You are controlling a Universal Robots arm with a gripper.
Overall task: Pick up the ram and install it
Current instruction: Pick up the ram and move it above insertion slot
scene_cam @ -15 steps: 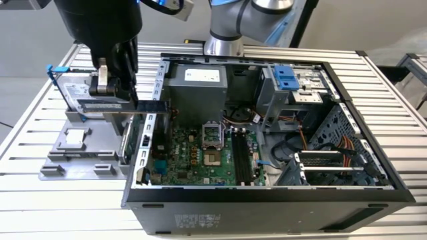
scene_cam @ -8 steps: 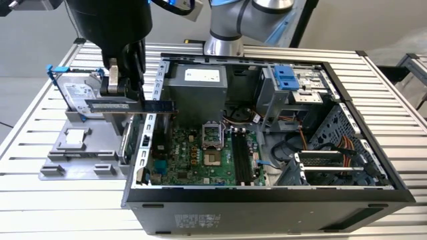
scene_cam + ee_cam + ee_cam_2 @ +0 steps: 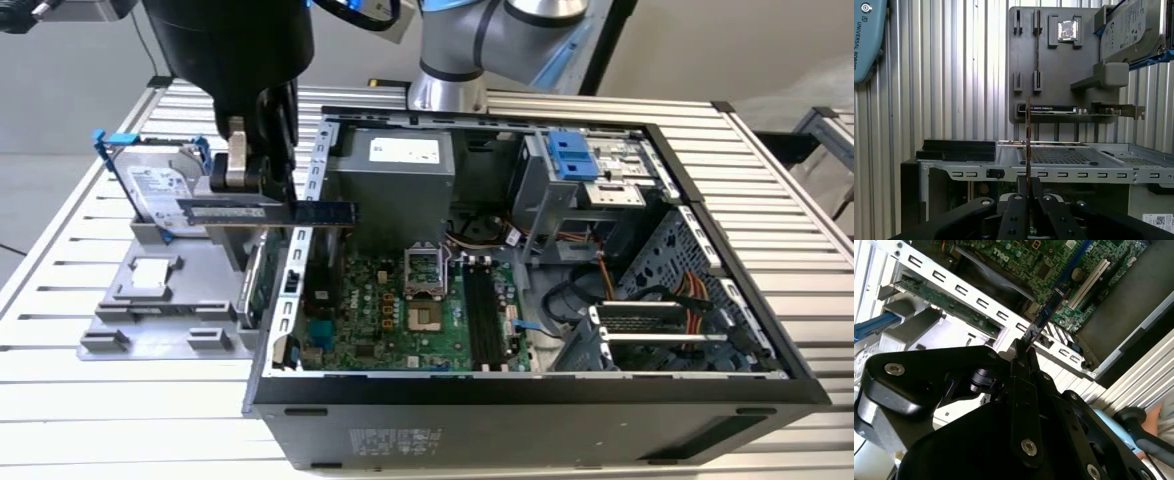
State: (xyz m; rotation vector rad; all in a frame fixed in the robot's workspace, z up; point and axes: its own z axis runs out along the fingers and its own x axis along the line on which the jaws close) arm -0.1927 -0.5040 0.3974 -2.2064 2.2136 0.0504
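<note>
Gripper [image 3: 254, 195] over the open computer case's [image 3: 534, 410] wall, fingers [image 3: 1043, 207] clamped on the ram [image 3: 327, 211] (blue, held level), grey tray [image 3: 147, 300] just beside on the slatted surface [image 3: 80, 400]

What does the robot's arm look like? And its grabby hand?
The arm is a fat, silver-grey tube with light blue caps at its joints. The gripper is chunky and black, dotted with round silver screws. It ends in two thin, flat black fingers.
</note>
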